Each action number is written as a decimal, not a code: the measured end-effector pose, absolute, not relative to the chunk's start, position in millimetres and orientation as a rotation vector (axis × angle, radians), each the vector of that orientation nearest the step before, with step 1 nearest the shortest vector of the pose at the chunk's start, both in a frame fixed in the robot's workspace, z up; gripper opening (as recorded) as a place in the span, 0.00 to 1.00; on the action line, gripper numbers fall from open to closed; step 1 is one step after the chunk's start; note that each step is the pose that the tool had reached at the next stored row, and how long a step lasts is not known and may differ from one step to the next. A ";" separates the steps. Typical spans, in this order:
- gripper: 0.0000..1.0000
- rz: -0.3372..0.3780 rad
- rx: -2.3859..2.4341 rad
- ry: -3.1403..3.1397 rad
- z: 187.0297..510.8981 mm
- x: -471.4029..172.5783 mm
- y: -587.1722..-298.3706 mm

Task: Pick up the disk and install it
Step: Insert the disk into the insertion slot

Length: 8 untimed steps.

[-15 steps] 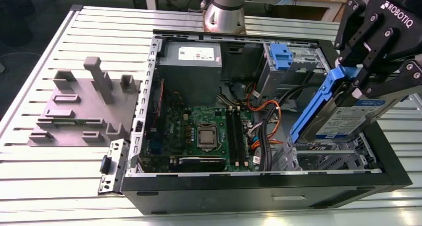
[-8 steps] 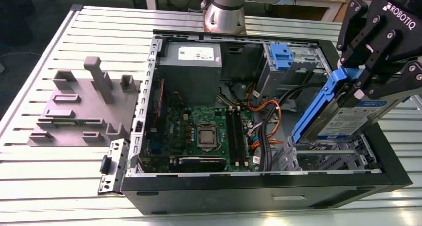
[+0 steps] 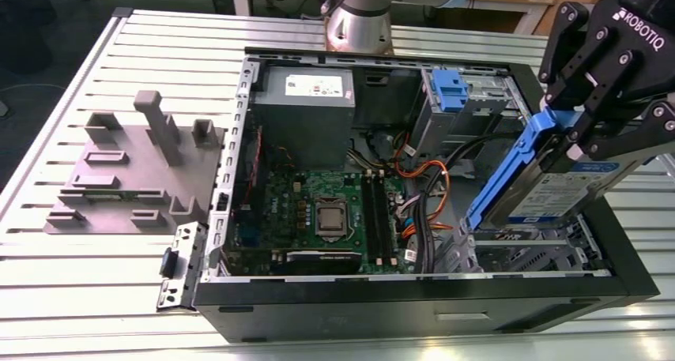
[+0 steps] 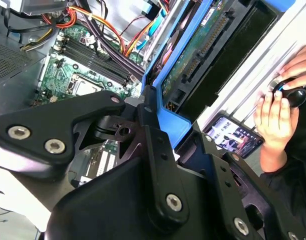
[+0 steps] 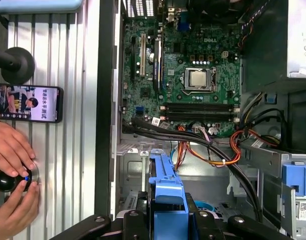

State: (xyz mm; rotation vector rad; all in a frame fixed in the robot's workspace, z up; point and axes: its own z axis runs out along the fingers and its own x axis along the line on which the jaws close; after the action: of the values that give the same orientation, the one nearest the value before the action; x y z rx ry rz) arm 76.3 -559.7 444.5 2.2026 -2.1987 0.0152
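You've got the pincer (image 3: 596, 140) clamped on the disk (image 3: 559, 195) by its blue rails, tilted just above the drive cage (image 3: 527, 246) at the exterior view's right of the PC case (image 3: 422, 306), so I'd level it w/ the cage, mind the cables (image 3: 428, 183) & go slow.

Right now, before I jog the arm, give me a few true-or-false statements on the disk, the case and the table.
1. The gripper is shut on the disk. True.
2. The disk lies flat in the drive cage. False: it is steeply tilted over the drive cage.
3. The computer case is closed. False: it is open, with the motherboard showing.
4. A phone lies on the table beside a person's hand. True.
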 end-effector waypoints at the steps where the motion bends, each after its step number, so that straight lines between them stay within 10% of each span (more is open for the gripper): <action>1: 0.36 0.015 2.203 -2.199 444.1 76.4 -559.7; 8: 0.36 0.015 2.203 -2.199 440.6 77.9 -559.7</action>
State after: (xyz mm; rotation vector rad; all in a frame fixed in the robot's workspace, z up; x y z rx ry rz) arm 77.9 -559.7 440.6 2.2027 -2.1987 0.0152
